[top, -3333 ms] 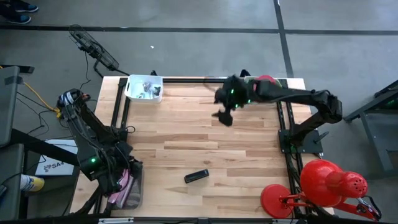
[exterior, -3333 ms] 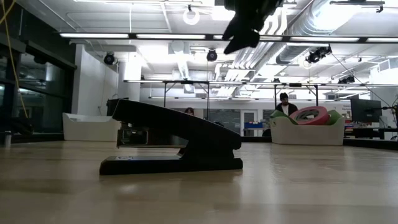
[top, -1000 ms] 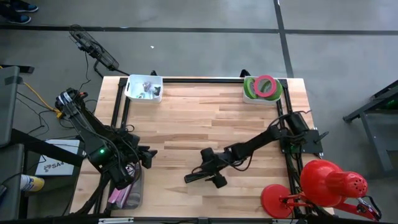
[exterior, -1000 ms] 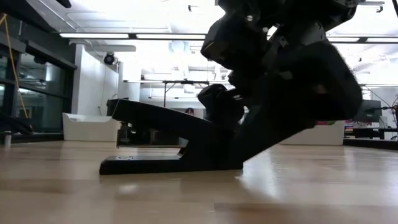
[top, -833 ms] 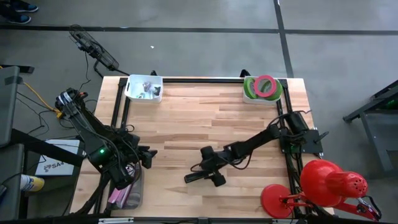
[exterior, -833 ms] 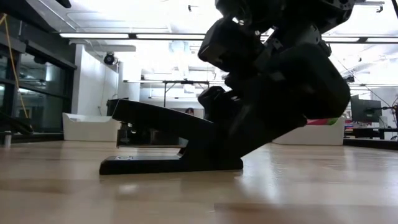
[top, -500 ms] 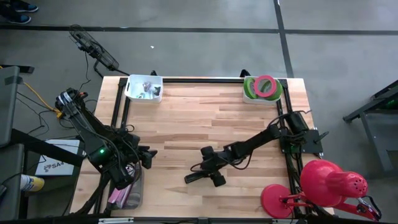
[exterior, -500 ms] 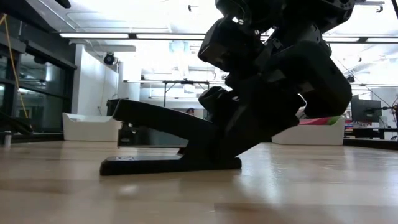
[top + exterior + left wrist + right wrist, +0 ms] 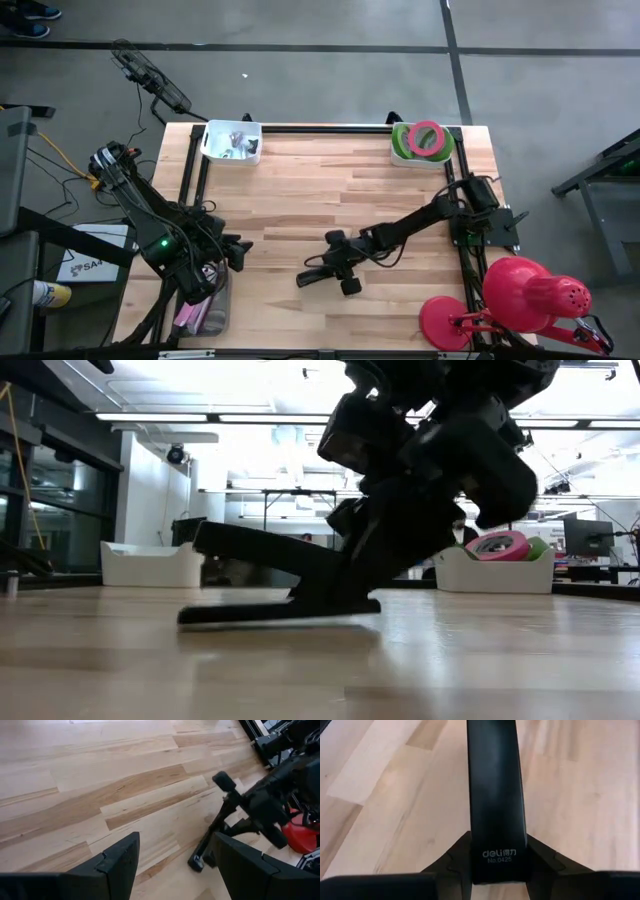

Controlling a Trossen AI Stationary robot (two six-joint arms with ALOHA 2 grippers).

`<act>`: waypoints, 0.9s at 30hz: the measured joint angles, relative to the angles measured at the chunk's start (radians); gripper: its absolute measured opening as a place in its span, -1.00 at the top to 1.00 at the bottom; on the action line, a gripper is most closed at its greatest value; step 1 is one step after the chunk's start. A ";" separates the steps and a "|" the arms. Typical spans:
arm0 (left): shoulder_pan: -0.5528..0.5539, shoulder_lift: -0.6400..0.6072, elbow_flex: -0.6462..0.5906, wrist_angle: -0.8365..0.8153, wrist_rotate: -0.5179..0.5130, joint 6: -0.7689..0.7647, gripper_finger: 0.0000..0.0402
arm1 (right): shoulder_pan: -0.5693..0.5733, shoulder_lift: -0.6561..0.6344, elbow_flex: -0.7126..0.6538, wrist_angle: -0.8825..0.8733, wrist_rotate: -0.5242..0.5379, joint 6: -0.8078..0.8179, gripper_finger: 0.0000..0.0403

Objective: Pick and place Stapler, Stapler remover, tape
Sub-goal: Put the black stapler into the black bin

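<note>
1. The right tool [image 9: 335,268] is low over the near middle of the bench [image 9: 300,200], its arm reaching in from the right edge.
2. Its fingers [image 9: 445,862] are pressed against both sides of the black stapler [image 9: 495,795], pinching it at the rear end, as the right wrist view shows.
3. In the low view the stapler [image 9: 270,575] is tilted, with its rear end raised off the wood and its front end close to the surface; whether the front end touches the bench I cannot tell.
4. From above, the stapler [image 9: 318,276] sticks out of the right tool toward the left side of the bench.
5. The left tool [image 9: 172,865] sits at the near left edge of the bench, well apart from the stapler, with its fingers [image 9: 117,862] spread and nothing between them.
6. A white tray [image 9: 232,141] stands at the far left corner of the bench with small items in it that are too small to tell.
7. A second white tray [image 9: 422,158] stands at the far right corner and holds rolls of tape [image 9: 426,135], one pink and one green.
8. A red lamp [image 9: 525,300] stands beside the near right corner.
</note>
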State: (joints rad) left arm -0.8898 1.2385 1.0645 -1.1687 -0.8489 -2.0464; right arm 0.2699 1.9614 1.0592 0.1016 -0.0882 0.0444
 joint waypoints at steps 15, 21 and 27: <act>0.000 0.000 0.000 -0.008 -0.127 0.084 -0.22 | -0.137 -0.241 -0.001 -0.094 0.042 0.087 0.43; 0.000 0.000 0.000 0.000 -0.238 0.154 -0.22 | -0.200 -0.385 -0.001 -0.076 0.065 0.073 0.43; 0.014 0.000 0.000 0.100 -0.385 0.315 -0.22 | -0.258 -0.497 0.000 0.006 0.034 0.044 0.43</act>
State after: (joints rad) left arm -0.8759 1.2385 1.0645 -1.0686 -1.2342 -1.7311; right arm 0.0123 1.4642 1.0595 0.1080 -0.0545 0.0880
